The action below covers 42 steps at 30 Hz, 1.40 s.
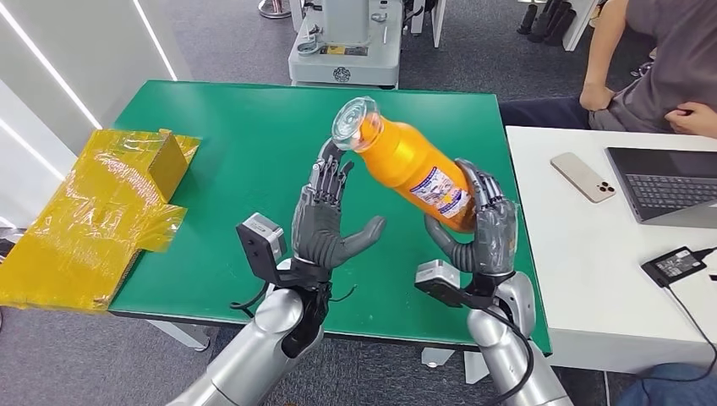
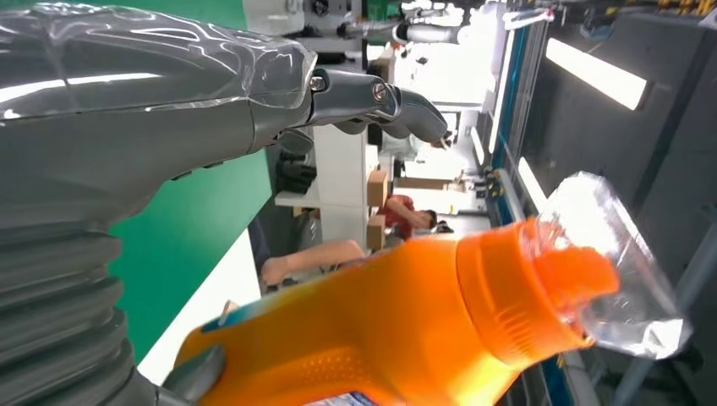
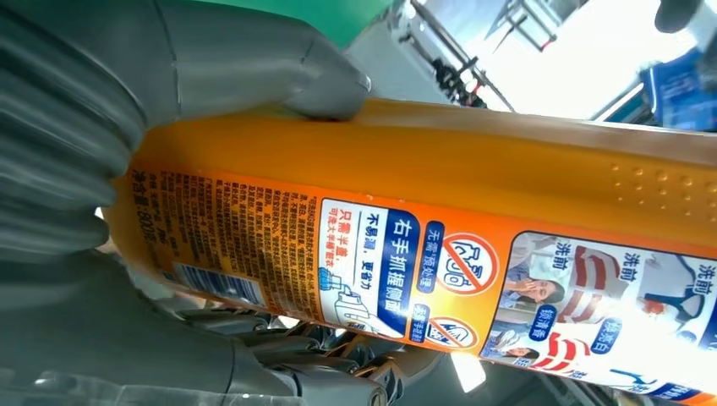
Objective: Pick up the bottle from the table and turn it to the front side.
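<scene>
Where the right hand [image 1: 484, 227] wraps the lower body of the orange plastic bottle [image 1: 412, 166], its fingers hide the base and part of the printed label, and the small print there is hard to read. Held tilted above the green table [image 1: 254, 152], the bottle points its clear, glossy cap [image 1: 353, 121] toward the left hand [image 1: 325, 222]. That hand holds nothing, its fingers spread upright with the fingertips [image 1: 325, 156] at the cap, though actual contact is unclear.

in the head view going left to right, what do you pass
yellow wrapped cardboard → left hand → orange bottle, tilted, gripped at its lower end by the right hand → phone → laptop
</scene>
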Tool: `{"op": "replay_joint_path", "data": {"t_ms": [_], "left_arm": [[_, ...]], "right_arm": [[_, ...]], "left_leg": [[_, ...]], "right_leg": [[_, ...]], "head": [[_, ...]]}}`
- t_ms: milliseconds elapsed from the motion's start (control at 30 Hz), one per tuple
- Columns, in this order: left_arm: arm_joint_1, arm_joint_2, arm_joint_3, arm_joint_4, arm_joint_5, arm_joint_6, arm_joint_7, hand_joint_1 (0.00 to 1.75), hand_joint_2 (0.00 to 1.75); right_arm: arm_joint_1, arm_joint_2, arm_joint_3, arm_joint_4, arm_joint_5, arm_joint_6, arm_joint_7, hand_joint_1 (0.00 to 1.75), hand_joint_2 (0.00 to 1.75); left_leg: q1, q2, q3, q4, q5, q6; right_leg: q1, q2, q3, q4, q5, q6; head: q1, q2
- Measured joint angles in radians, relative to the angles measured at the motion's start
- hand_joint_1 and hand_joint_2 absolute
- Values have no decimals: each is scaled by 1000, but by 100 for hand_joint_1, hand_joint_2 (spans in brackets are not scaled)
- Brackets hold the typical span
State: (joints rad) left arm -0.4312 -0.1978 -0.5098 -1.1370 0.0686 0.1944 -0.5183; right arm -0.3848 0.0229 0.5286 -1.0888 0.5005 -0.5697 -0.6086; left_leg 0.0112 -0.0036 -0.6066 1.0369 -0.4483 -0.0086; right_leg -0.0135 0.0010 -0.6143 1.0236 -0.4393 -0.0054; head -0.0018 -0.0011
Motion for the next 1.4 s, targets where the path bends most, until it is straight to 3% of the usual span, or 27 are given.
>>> {"op": "replay_joint_path", "data": {"t_ms": [500, 767, 1233, 1400], "left_arm": [[-26, 15, -17, 21, 15, -13, -8, 0, 175], [-25, 20, -17, 21, 15, -11, -14, 0, 175], [-34, 23, -17, 50, 11, -13, -8, 0, 175], [-48, 21, -17, 92, -8, 31, -13, 0, 175]], "right_arm": [[-18, 2, 36, 67, 53, 207, 54, 175, 175], [-38, 3, 41, 110, 52, 262, 59, 175, 175], [-49, 16, 41, 137, 3, 359, -9, 175, 175], [-52, 32, 66, 138, -21, 427, -56, 175, 175]], "left_leg": [[0, 0, 0, 0, 0, 0], [0, 0, -1, 0, 0, 0], [0, 0, -1, 0, 0, 0], [0, 1, -1, 0, 0, 0]], "right_leg": [[0, 0, 0, 0, 0, 0], [0, 0, 0, 0, 0, 0], [0, 0, 0, 0, 0, 0], [0, 1, -1, 0, 0, 0]], "head": [[0, 0], [0, 0], [0, 0], [0, 0]]}}
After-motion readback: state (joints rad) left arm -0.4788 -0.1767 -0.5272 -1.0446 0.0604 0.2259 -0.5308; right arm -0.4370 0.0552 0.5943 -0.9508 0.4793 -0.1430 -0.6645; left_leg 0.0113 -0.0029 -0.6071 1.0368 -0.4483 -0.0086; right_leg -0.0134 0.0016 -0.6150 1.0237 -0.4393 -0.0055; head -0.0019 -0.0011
